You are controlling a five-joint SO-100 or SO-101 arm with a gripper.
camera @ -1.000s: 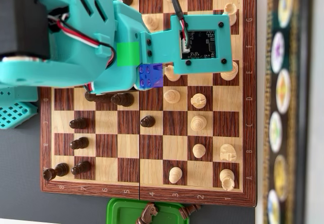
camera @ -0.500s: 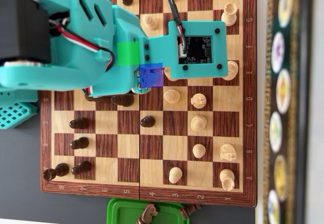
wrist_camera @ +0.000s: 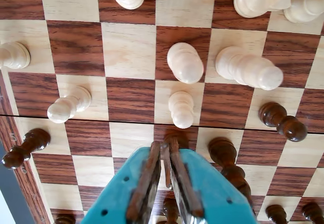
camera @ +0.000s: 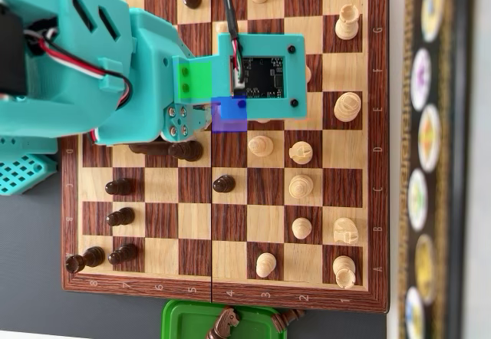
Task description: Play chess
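- Where the wrist view looks down past the arm, the teal two-finger gripper hangs over the wooden chessboard of dark and pale squares with its brown-lined jaws drawn nearly together, only a thin slit between them and nothing held.
- The gripper tips sit just short of a pale wooden pawn, which stands on a pale square directly ahead of them.
- Beyond that pawn, another pale rounded piece and a taller pale piece stand on neighbouring squares.
- A dark brown turned piece stands just beside the right jaw in the wrist view, and a dark pawn stands further right.
- A dark piece stands at the board's numbered edge on the left.
- In the overhead view, the teal arm body covers the board's upper left, its wrist camera board over the middle files.
- Dark pieces line the left side there, pale ones the right.
- A green plastic tray with captured pieces lies below the board's lower edge.
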